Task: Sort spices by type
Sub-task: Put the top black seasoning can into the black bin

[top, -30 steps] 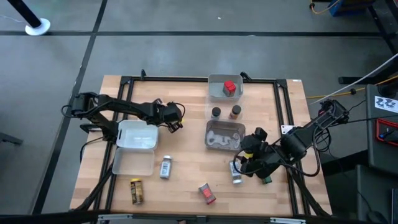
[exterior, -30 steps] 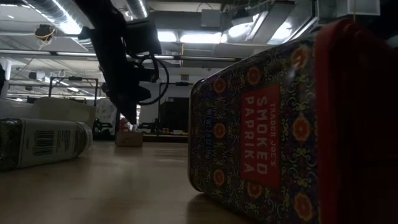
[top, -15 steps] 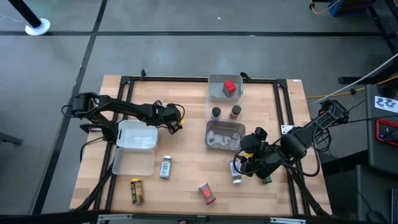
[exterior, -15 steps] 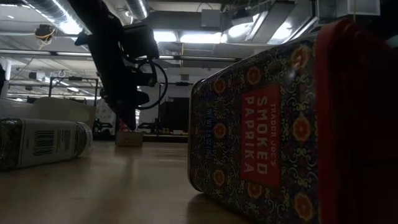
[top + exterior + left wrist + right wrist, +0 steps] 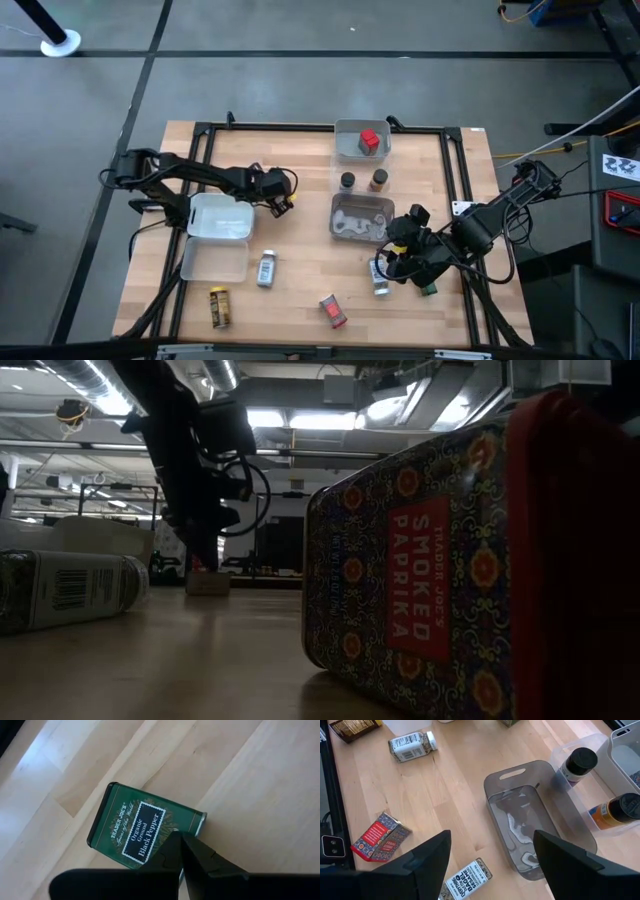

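Green rectangular pepper tin (image 5: 145, 833) lies flat on pale wood table (image 5: 260, 795); left gripper (image 5: 181, 851), fingers together, has edged nearer; right gripper (image 5: 492, 855) gapes.

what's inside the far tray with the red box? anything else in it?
The far tray holds one red box standing at its right side. The rest of its floor looks bare in the high view; whatever lies under the box is covered.

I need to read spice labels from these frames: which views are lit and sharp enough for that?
Left wrist view: evenly lit, the green tin label reads clearly. Low view: dim and backlit by ceiling lights, yet the looming paprika tin is legible. High view: labels too small to read.
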`<state>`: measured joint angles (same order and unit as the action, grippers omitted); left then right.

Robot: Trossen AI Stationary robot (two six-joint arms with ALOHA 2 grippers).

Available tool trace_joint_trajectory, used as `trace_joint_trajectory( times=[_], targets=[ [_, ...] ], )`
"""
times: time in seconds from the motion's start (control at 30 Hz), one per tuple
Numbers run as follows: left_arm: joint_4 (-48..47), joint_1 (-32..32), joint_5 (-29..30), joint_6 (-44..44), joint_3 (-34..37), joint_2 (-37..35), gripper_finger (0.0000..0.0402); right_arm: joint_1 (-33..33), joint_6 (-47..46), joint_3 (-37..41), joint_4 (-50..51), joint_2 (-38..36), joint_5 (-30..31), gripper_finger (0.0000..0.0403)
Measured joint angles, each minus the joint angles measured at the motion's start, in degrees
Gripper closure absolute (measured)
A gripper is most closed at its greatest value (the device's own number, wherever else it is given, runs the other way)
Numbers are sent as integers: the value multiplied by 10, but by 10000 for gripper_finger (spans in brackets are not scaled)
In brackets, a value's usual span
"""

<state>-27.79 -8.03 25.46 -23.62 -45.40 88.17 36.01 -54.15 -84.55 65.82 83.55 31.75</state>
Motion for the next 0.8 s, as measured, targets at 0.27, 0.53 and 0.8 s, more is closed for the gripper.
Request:
trace_joint_trajectory(
  times=[0.27, 0.53, 0.8],
  targets=[
    [9, 1, 12, 0, -4, 36, 401, 0, 0, 0, 0, 0, 0, 118],
    [6, 15, 9, 28, -7, 40, 401, 0, 0, 0, 0, 0, 0, 118],
    [0, 34, -4, 41, -25, 42, 400, 0, 0, 0, 0, 0, 0, 118]
  ],
)
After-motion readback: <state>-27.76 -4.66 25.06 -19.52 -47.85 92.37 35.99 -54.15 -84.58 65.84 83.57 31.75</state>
